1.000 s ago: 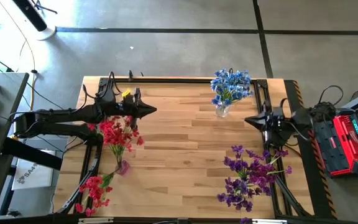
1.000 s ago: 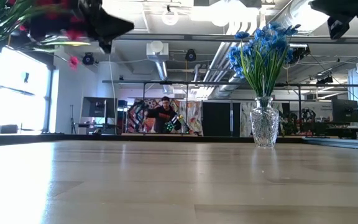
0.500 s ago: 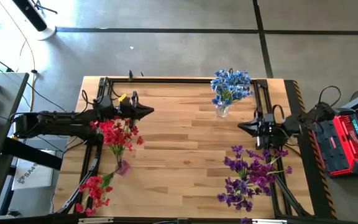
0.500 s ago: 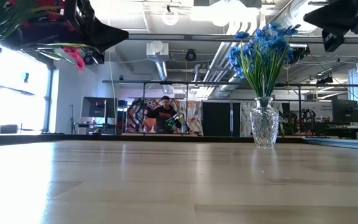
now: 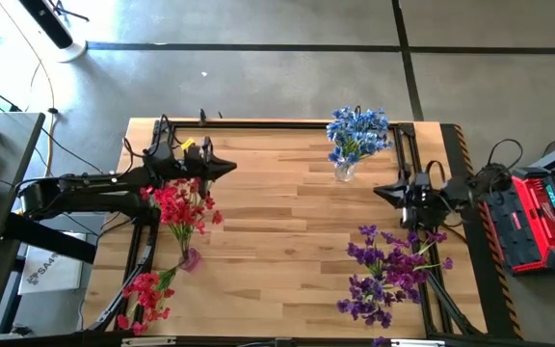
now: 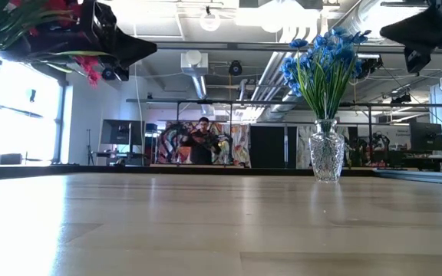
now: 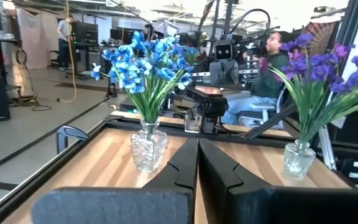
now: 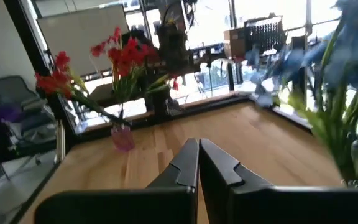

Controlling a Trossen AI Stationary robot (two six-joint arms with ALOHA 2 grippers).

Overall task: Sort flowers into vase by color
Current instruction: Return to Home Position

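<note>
Blue flowers [image 5: 357, 133] stand in a clear glass vase [image 6: 327, 149] at the table's far right. Red flowers [image 5: 183, 205] stand in a small pinkish vase [image 8: 122, 137] at the left. A second red cluster [image 5: 145, 294] is at the near left corner. Purple flowers [image 5: 393, 265] stand in a clear vase [image 7: 298, 158] at the near right. My left gripper [image 5: 231, 167] hovers shut just beyond the red flowers, pointing level toward the table's right. My right gripper [image 5: 378, 190] hovers shut between the blue and purple flowers, pointing left. Neither holds anything.
Black frame rails [image 5: 277, 123] run along the table's far, left and right edges. A red device [image 5: 538, 222] sits off the table to the right. The bare wood in the middle [image 5: 287, 222] has free room. People [image 6: 202, 142] are in the room beyond.
Both grippers have sunk a little toward the table, staying shut and level. My left gripper has also drawn slightly back toward the table's left edge. The flowers and vases have not moved.
</note>
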